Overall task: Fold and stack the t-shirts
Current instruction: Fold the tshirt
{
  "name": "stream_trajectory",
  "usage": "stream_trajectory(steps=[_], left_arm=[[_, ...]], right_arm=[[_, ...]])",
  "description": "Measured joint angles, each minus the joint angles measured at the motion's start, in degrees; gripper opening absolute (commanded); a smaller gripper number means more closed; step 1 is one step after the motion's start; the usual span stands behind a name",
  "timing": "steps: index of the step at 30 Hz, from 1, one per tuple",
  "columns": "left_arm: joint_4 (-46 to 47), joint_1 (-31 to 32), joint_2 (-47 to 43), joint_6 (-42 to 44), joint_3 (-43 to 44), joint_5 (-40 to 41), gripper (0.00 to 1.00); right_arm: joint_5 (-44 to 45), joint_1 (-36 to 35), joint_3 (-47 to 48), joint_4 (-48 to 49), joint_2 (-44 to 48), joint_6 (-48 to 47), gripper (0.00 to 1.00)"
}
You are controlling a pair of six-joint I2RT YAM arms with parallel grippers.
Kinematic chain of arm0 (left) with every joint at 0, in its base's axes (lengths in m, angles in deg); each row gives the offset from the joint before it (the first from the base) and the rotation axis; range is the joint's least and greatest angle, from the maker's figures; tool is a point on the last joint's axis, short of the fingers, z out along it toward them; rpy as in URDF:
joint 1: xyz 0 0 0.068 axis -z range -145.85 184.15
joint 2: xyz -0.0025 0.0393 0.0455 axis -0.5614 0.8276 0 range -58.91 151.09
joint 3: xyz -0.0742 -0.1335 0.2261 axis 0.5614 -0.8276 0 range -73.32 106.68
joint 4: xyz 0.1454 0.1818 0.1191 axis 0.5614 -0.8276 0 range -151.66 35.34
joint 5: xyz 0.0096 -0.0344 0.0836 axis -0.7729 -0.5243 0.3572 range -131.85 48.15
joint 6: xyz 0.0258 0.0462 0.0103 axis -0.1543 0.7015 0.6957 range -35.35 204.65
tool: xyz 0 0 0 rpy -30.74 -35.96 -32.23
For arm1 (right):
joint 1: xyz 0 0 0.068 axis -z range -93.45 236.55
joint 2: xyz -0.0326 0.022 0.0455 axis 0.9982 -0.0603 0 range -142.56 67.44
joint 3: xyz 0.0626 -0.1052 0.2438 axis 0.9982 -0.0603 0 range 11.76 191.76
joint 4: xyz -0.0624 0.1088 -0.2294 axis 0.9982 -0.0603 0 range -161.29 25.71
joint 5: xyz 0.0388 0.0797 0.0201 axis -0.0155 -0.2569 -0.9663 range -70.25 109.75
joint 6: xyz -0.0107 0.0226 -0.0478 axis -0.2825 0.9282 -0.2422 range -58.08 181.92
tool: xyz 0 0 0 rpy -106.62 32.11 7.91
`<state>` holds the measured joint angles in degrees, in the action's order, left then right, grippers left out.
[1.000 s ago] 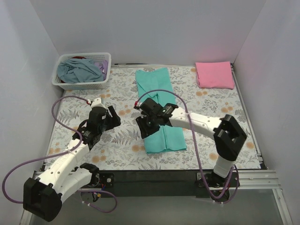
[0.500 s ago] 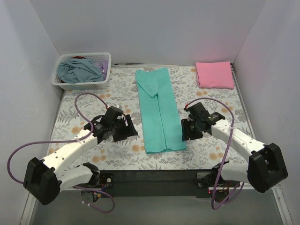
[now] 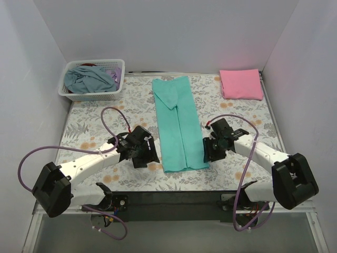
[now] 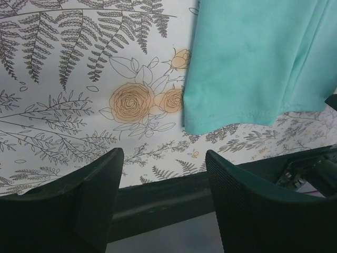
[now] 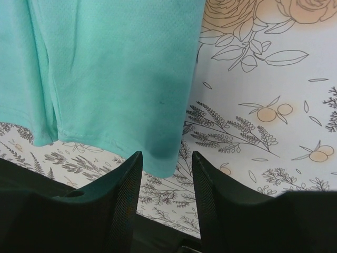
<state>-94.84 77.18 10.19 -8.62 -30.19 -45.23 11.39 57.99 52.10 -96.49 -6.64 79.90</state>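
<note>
The teal-green t-shirt (image 3: 178, 124) lies folded lengthwise as a long strip down the middle of the flowered table. The pink t-shirt (image 3: 241, 84) lies folded at the back right. My left gripper (image 3: 149, 157) is low beside the strip's near left corner and stands open with nothing in it; in the left wrist view (image 4: 163, 153) the teal cloth (image 4: 253, 58) lies ahead and to the right. My right gripper (image 3: 209, 151) is at the near right corner, open. In the right wrist view (image 5: 167, 154) the teal hem corner (image 5: 167, 167) lies between its fingertips, unclamped.
A white lattice basket (image 3: 117, 64) at the back left holds blue-grey and purple cloth. White walls close in both sides and the back. The table's black front edge (image 3: 174, 200) runs just below both grippers.
The right gripper has left the top of the teal strip and come round to its near right corner. The left gripper has swung right and nearer, to the near left corner.
</note>
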Motion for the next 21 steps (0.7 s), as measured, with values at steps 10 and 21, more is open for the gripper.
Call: stream_trajectory(steps=[10,21], left_arm=[[-0.46,2.62,5.31,-1.36,1.92,1.49,0.58],[-1.95,4.83,11.30,-1.51,5.05,1.79,0.52]], right_arm=[[-1.64,0.04,-2.75,2.60,-2.56,0.26,0.38],[-4.04,0.09,-4.63,4.94,-2.29,1.60,0.01]])
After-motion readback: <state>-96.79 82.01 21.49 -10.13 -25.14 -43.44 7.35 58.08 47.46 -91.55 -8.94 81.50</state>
